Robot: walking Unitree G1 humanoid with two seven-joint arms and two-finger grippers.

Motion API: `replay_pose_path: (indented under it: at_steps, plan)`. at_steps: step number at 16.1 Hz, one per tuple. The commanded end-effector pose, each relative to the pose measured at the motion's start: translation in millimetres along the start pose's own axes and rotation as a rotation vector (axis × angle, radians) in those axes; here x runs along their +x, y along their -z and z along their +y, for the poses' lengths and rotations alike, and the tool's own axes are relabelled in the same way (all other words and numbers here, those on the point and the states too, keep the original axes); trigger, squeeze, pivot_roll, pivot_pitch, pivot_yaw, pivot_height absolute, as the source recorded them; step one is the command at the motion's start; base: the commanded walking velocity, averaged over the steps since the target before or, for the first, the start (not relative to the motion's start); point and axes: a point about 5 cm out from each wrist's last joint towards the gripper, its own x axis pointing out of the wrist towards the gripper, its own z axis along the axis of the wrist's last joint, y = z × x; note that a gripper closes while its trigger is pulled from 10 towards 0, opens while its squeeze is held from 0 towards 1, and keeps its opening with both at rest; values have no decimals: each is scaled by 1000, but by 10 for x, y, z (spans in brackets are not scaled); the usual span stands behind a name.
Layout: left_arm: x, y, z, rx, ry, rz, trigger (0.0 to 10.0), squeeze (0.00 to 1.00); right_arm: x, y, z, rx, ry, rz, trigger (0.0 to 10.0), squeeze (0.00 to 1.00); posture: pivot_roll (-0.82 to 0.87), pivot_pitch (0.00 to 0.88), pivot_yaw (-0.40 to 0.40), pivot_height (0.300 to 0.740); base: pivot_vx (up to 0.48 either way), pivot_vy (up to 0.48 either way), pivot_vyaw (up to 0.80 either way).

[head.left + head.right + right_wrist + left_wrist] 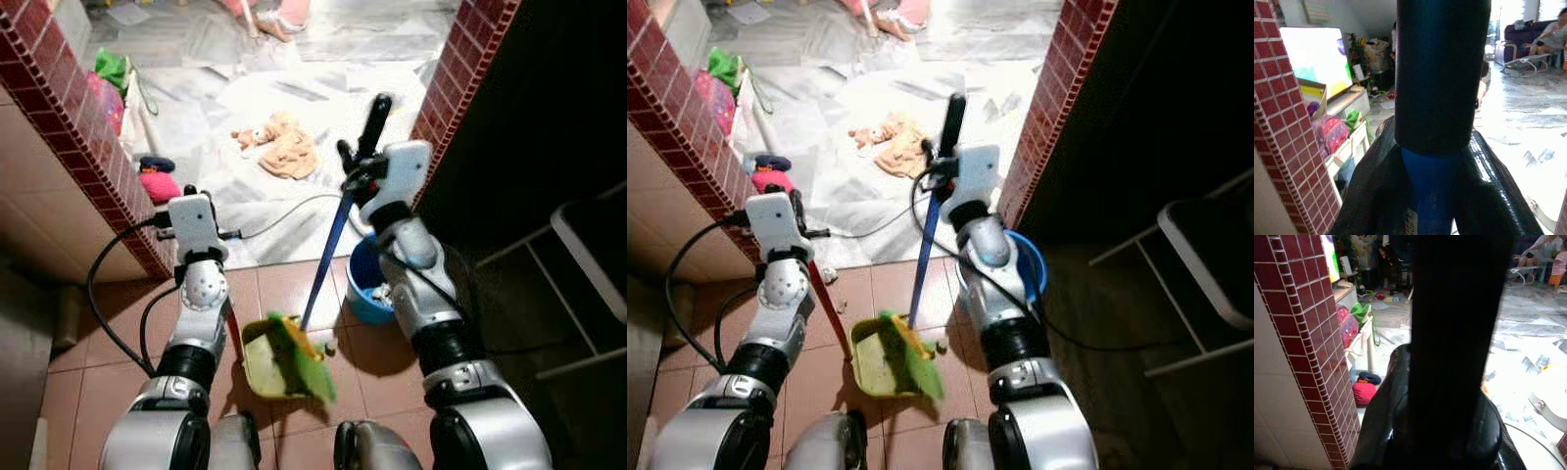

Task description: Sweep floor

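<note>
Gripped in the right gripper point(355, 166) is a broom point(333, 235), its blue shaft topped by a black handle; the right wrist view shows the two black fingers point(1376, 186) closed around the shaft just below that black handle. The broom slants down to the red tiled floor point(88, 392), its green head point(299, 357) lying in and across a yellow-green dustpan point(872, 362). The left gripper point(196, 191) holds the dustpan's long handle point(828, 308), a red rod that runs down to the pan; in the left wrist view the fingers point(1386, 421) are clamped around a dark upright shaft. A small scrap of debris point(331, 347) lies on the tiles just beside the pan. Behind the right arm stands a blue bucket point(362, 289). Red brick pillars point(69, 127) frame a doorway, and beyond it the pale floor is strewn with a peach cloth point(284, 152), a pink and dark bundle point(157, 181) and a grey cable point(284, 211). A metal chair frame point(588, 255) stands to the robot's right in the dark.
</note>
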Motion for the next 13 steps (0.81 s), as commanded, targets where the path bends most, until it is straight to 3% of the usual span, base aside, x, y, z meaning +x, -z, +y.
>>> replay_pose_path:
  at_steps: [1,3,7,9,13]
  plan:
    - [10,-19,-55,10,20,-7,10000,0,91,-279,-36,11,6,-106,10000,0,-81,92,-31,740,0,0,0]
    - [-1,3,-44,21,24,0,10000,0,175,-527,-74,-36,-2,-184,10000,0,-83,91,-30,740,0,0,0]
    - [0,21,-27,33,22,3,10000,0,263,-768,-142,-48,-1,-244,10000,0,-86,89,-27,740,0,0,0]
    - [11,10,-29,37,27,-1,10000,0,253,-752,-168,-109,-15,-240,10000,0,-84,81,-27,740,0,0,0]
    - [15,11,-21,48,32,-3,10000,0,78,-391,-139,-246,-65,-137,10000,0,-81,80,-28,740,0,0,0]
